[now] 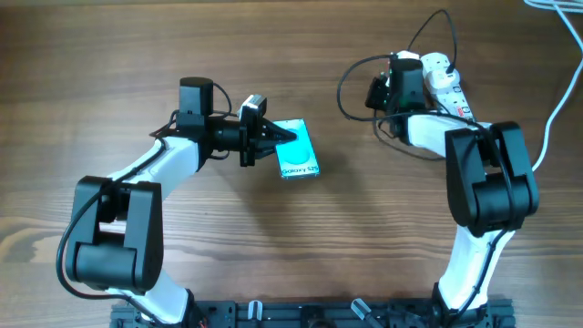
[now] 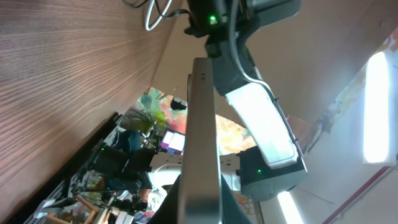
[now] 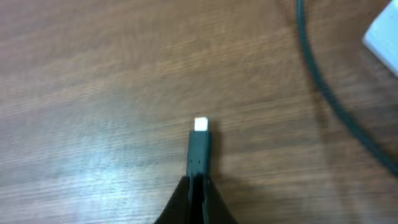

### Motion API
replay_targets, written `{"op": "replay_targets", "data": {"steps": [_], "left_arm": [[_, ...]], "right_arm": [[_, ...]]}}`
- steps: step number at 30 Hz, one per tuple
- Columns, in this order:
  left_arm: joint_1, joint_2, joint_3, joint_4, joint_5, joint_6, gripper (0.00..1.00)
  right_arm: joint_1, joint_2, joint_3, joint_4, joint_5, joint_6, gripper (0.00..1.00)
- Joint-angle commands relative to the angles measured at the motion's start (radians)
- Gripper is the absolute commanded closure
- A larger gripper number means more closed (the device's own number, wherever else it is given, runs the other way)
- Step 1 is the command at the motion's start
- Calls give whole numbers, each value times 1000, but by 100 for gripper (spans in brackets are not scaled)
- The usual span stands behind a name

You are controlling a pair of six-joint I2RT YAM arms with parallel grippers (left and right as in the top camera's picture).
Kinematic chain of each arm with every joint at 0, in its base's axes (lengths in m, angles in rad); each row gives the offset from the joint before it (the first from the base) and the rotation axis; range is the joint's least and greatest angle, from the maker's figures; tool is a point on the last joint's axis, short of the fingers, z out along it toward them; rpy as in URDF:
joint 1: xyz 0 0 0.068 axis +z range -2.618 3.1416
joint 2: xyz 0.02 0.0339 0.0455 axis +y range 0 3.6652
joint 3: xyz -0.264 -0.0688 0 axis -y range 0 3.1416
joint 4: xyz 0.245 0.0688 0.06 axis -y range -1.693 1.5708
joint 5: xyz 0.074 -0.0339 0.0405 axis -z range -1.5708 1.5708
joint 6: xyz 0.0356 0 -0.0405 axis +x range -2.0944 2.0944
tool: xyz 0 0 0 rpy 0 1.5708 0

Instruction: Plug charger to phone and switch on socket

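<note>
The phone (image 1: 298, 151), turquoise with a white "Galaxy S25" strip, is near the table's middle, tilted in my left gripper (image 1: 273, 138). The left wrist view shows its grey edge (image 2: 202, 124) clamped between the fingers (image 2: 202, 202). My right gripper (image 1: 375, 91) is beside the white socket strip (image 1: 446, 77) at the back right. In the right wrist view it (image 3: 199, 190) is shut on the charger's black plug (image 3: 199, 149), whose pale tip (image 3: 200, 124) points forward just above the wood. The black cable (image 3: 326, 93) curves past on the right.
The black charger cable loops (image 1: 346, 87) lie around the right wrist. The thick white cord (image 1: 556, 100) runs from the strip off the back right corner. A white block edge (image 3: 382, 37) shows at the right wrist view's top right.
</note>
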Motion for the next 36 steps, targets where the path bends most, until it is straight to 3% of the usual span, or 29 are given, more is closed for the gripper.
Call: {"op": "replay_targets", "data": {"steps": [1,9,13,28,30,31,32,35,36], "left_arm": [[16,-16,16,-1,22,12,96],[16,-16,16,0,22,13,96],[16,-16,16,0,21,16,96],[16,-16,16,0,21,20,96],[16,-16,16,0,20,20,96],[16,-16,16,0,17,20,96],[16,-16,16,0,18,20,96],[16,-16,16,0,18,20,96],[16,-16,16,0,18,20,96]], "right_arm": [[9,-18,-37,-255,-144,34,95],[10,-307,-37,-706,-180,34,96],[22,-342,-42,-890,-210,30,95],[113,-333,-163,-691,-15,74,88],[116,-333,-176,-679,-23,85,82],[116,-333,-176,-670,-29,85,74],[116,-333,-176,-656,-41,83,58],[116,-334,-175,-639,-41,83,36],[116,-334,-176,-639,-42,84,19]]}}
